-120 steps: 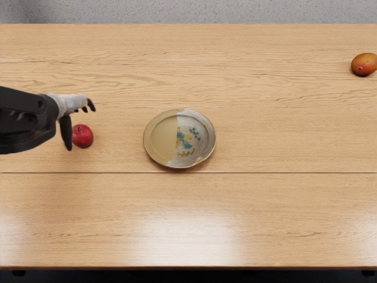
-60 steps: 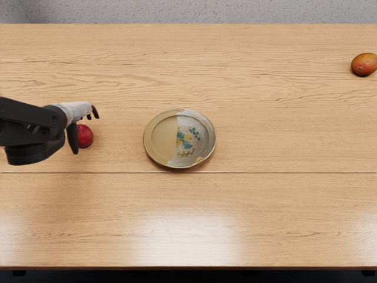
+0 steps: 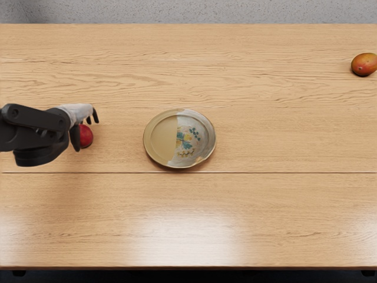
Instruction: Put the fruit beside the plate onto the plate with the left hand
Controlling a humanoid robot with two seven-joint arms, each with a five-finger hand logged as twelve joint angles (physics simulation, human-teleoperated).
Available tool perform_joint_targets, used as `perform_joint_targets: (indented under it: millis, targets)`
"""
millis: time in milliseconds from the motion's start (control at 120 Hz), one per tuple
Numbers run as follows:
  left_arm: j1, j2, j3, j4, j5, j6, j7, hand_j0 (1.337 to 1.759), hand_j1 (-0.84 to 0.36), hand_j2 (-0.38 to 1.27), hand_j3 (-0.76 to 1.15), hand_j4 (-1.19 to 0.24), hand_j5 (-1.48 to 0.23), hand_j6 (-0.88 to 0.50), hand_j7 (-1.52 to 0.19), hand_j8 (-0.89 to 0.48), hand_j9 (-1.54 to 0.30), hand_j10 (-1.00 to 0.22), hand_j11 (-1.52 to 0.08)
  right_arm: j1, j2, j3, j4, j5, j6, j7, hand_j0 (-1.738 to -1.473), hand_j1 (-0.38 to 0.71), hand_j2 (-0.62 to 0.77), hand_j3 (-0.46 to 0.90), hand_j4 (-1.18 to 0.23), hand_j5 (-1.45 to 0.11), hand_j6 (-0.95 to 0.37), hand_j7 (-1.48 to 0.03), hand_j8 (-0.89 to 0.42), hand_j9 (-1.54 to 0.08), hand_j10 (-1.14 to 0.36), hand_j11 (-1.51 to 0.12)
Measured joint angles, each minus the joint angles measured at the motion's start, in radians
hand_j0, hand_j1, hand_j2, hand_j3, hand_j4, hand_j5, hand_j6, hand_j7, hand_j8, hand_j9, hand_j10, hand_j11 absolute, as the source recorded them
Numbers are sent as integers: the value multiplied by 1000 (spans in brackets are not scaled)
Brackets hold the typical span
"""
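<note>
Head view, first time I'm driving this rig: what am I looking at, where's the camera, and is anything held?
This is a simulator's render from the robot's head camera, looking down at a slant on a table. The dark arm from the left ends in the five-fingered left hand. It sits at a red apple, fingers spread, not visibly closed on it, so nothing looks held. Right of the apple lies a plate. A second fruit lies at the far right corner. The right arm is out of view.

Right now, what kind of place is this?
Probably a simulated tabletop manipulation setup, not a real kitchen: a wooden table, one patterned plate, a red fruit by the left hand, and a plain grey wall behind.
</note>
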Motion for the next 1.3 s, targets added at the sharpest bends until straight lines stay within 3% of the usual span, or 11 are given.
perform_joint_targets:
  millis: [408,617,667,908,1000,1125,1242,1300]
  targets:
    - [29,-17,2,29,0,0,-7,1658,-151,84,0,-418,-543,-418,-543,-418,-543,-418,-543,0,0,0,0,0,0,0,-1658,-307,-7,0,-35,-45,-35,-45,-35,-45,-35,-45]
    - [37,-23,2,34,0,1,-7,1658,-233,111,0,-499,-650,-492,-645,-500,-651,-499,-651,0,0,0,0,0,0,0,-1658,-307,-7,0,-35,-45,-35,-45,-35,-45,-35,-45]
    - [43,-23,1,36,3,2,-8,1657,-242,109,0,-528,-665,-418,-757,-521,-681,-518,-681,0,0,0,0,0,0,0,-1658,-307,-7,0,-35,-45,-35,-45,-35,-45,-35,-45]
    - [44,-26,2,38,-3,2,-8,1655,-312,157,0,-642,-825,-403,-785,-383,-846,-629,-847,0,0,0,0,0,0,0,-1658,-308,-7,0,-35,-45,-35,-45,-35,-45,-35,-45]
    - [45,-27,2,38,-4,2,-7,1653,-356,232,0,-711,-914,-374,-829,-326,-948,-593,-953,0,0,0,0,0,0,0,-1658,-308,-7,0,-35,-45,-35,-45,-35,-45,-35,-45]
    - [43,-28,2,45,-4,1,-6,1644,-334,109,0,-680,-1023,-306,-979,-290,-1060,-577,-1082,0,0,0,0,0,0,0,-1658,-308,-7,0,-35,-45,-35,-45,-35,-45,-35,-45]
    - [37,-27,0,46,-4,0,-6,1641,-424,394,0,-649,-1069,-261,-1051,-245,-1111,-547,-1149,0,0,0,0,0,0,0,-1658,-308,-7,0,-35,-45,-35,-45,-35,-45,-35,-45]
    - [31,-26,0,45,-4,0,-6,1637,-471,432,0,-608,-1091,-217,-1080,-204,-1128,-509,-1175,0,0,0,0,0,0,0,-1658,-308,-7,0,-35,-45,-35,-45,-35,-45,-35,-45]
